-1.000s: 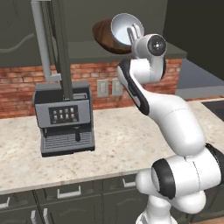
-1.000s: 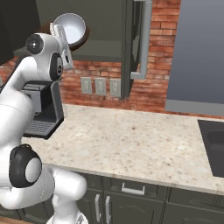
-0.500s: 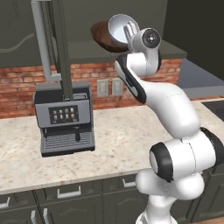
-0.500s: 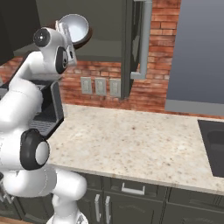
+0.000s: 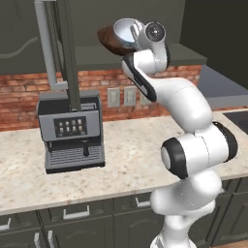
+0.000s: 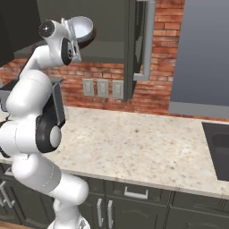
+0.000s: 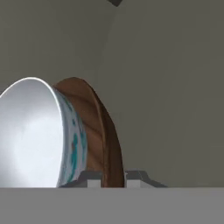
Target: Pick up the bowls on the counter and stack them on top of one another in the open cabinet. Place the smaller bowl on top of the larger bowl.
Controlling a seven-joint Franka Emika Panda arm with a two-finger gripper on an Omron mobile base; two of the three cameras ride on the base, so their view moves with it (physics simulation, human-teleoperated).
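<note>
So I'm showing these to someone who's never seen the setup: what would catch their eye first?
Probably the white arm reaching high, its gripper at the open cabinet with a pale bowl nested in a tilted brown bowl. In the hand view the finger tips straddle the brown bowl's rim. Next, the coffee machine on the counter, against the brick wall.
</note>
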